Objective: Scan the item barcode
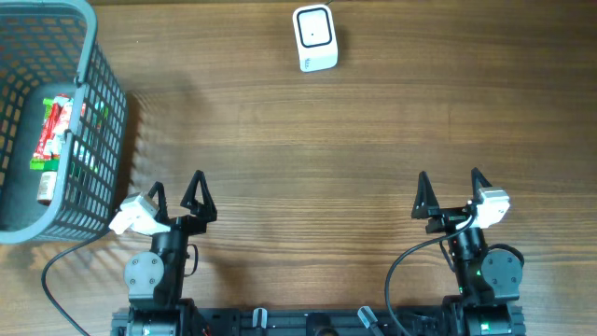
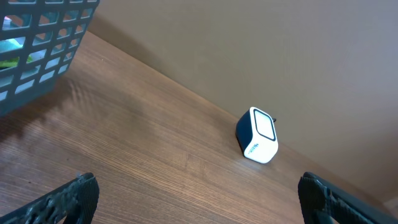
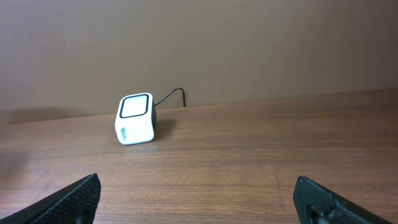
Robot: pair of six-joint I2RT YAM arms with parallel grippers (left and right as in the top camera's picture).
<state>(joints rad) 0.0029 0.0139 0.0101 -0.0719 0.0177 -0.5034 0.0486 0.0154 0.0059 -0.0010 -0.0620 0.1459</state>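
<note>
Left hand (image 1: 177,184) and right hand (image 1: 450,177) both gaped wide, holding nothing. Packet (image 1: 48,140) lay in basket (image 1: 101,119), ahead-left of left hand. Probably light, crinkly, slippery wrapper; best pinched across its narrow width.

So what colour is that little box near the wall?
The box is white with a dark side; clearest from the left wrist view.

Scanner (image 2: 257,135) on table (image 2: 143,162); basket (image 2: 37,87) contents unclear.
</note>
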